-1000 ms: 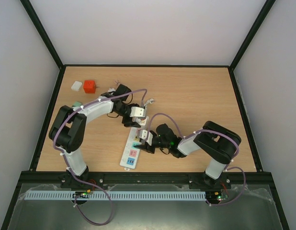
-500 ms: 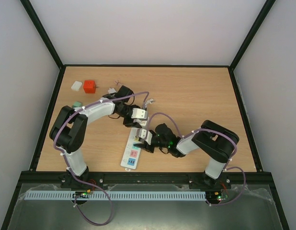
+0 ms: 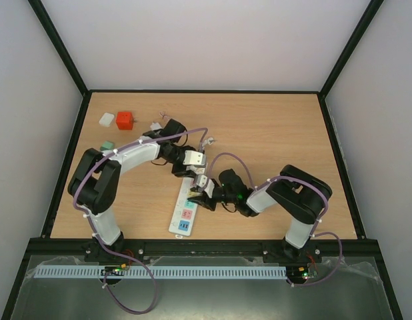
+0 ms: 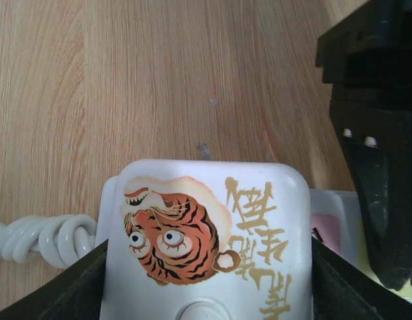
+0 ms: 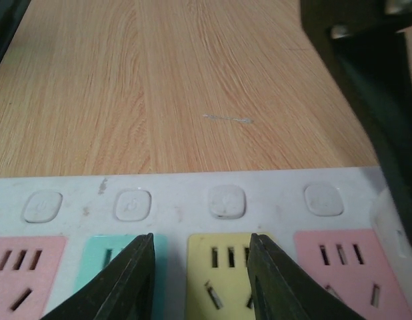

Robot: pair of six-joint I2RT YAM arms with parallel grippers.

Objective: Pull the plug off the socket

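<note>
The socket [image 3: 183,220] lies slantwise on the tabletop [image 3: 273,133], between the two arms and towards the near edge. The plug [image 4: 206,227], a white block printed with a tiger's face and gold characters, sits over the socket's far end. Whether its pins are seated in the socket cannot be told. The left tool [image 4: 207,293] is closed on the plug, one dark finger against each side of it. A coiled white cord [image 4: 39,240] lies just beside the plug, off the socket's edge. The right tool [image 5: 199,287] stands over the socket's middle. Its fingers [image 5: 123,280] are partly apart, one on each side of the yellow square [image 5: 223,267], and nothing is clamped between them. A red block [image 3: 125,120] rests well apart from the socket, towards the far left corner.
</note>
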